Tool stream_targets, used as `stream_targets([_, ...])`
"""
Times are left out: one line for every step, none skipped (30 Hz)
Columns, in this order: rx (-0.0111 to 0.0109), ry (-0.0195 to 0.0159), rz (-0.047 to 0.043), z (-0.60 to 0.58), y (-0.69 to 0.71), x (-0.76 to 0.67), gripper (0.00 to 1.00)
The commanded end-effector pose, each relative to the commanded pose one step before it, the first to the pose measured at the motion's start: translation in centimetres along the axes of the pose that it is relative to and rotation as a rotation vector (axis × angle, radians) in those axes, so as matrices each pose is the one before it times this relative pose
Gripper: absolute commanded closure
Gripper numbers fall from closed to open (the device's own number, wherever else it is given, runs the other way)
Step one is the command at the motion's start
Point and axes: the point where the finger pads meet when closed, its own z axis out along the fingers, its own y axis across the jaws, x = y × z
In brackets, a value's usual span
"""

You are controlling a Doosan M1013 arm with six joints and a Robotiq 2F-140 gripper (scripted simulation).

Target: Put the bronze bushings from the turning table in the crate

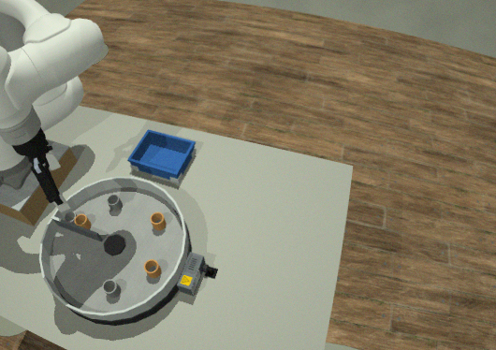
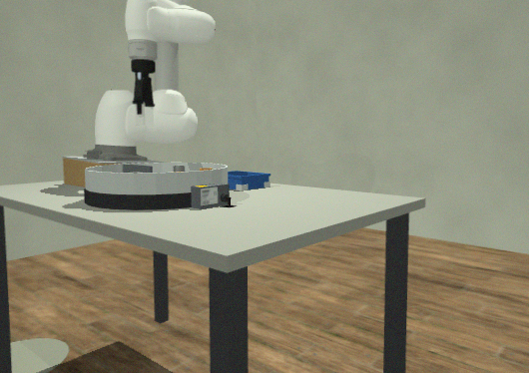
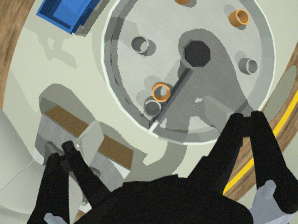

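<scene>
Gripper [image 1: 65,207] [image 2: 140,117] [image 3: 151,118]: fingers wide apart, nothing between them, in the air above the turning table [image 1: 136,211] [image 2: 155,182] [image 3: 215,25].
Nearest bronze bushing [image 1: 82,226] [image 3: 161,100]: upright on the turning table, close to its sweep bar [image 1: 80,229] [image 3: 175,94]; likely the first pick.
Steel neighbour [image 1: 70,216] [image 3: 152,108]: right beside that bushing, towards the turning table's rim; must stay. A finger coming down here could knock it.
Other bronze bushings: one [image 1: 158,221] on the turning table's crate side, another [image 1: 152,269] [image 3: 239,18] near its drive box [image 1: 191,273] [image 2: 210,196].
Other steel bushings: two upright on the turning table, one [image 1: 114,201] [image 3: 140,45] on the arm's side, one [image 1: 110,287] [image 3: 248,66] across the hub [image 1: 114,245] [image 3: 197,53].
Bronze handling: probably stiff, small but dense, smooth enough to slip if pinched high; being round, it could roll if tipped.
Hold: outer wall at mid-height, finger line turned to miss the steel neighbour and bar, timed to the disc's turn.
Crate [image 1: 154,168] [image 2: 250,181] [image 3: 52,21]: beside the turning table; no bushing shows inside. Each should be set down low and upright, released only once steady.
</scene>
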Motion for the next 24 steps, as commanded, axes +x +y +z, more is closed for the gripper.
stream_targets([-0.00438, 0.00681, 0.01127, -0.063, 0.344, 0.200, 0.00])
stream_targets([0.00000, 0.00000, 0.00000, 0.000, 0.000, 0.000, 0.00])
stream_targets([0.00000, 0.00000, 0.00000, 0.000, 0.000, 0.000, 0.00])
stream_targets([0.00000, 0.00000, 0.00000, 0.000, 0.000, 0.000, 0.00])
stream_targets([0.00000, 0.00000, 0.00000, 0.000, 0.000, 0.000, 0.93])
stream_targets([0.00000, 0.00000, 0.00000, 0.000, 0.000, 0.000, 0.93])
stream_targets([0.00000, 0.00000, 0.00000, 0.000, 0.000, 0.000, 0.93])
stream_targets([0.00000, 0.00000, 0.00000, 0.000, 0.000, 0.000, 0.93])
stream_targets([0.00000, 0.00000, 0.00000, 0.000, 0.000, 0.000, 0.93])
stream_targets([0.00000, 0.00000, 0.00000, 0.000, 0.000, 0.000, 0.93])
stream_targets([0.00000, 0.00000, 0.00000, 0.000, 0.000, 0.000, 0.93])
stream_targets([0.00000, 0.00000, 0.00000, 0.000, 0.000, 0.000, 0.93])
stream_targets([0.00000, 0.00000, 0.00000, 0.000, 0.000, 0.000, 0.93])
stream_targets([0.00000, 0.00000, 0.00000, 0.000, 0.000, 0.000, 0.93])
stream_targets([0.00000, 0.00000, 0.00000, 0.000, 0.000, 0.000, 0.93])
stream_targets([0.00000, 0.00000, 0.00000, 0.000, 0.000, 0.000, 0.93])
stream_targets([0.00000, 0.00000, 0.00000, 0.000, 0.000, 0.000, 0.93])
stream_targets([0.00000, 0.00000, 0.00000, 0.000, 0.000, 0.000, 0.93])
stream_targets([0.00000, 0.00000, 0.00000, 0.000, 0.000, 0.000, 0.93])
stream_targets([0.00000, 0.00000, 0.00000, 0.000, 0.000, 0.000, 0.93])
stream_targets([0.00000, 0.00000, 0.00000, 0.000, 0.000, 0.000, 0.93])
stream_targets([0.00000, 0.00000, 0.00000, 0.000, 0.000, 0.000, 0.93])
stream_targets([0.00000, 0.00000, 0.00000, 0.000, 0.000, 0.000, 0.93])
stream_targets([0.00000, 0.00000, 0.00000, 0.000, 0.000, 0.000, 0.93])
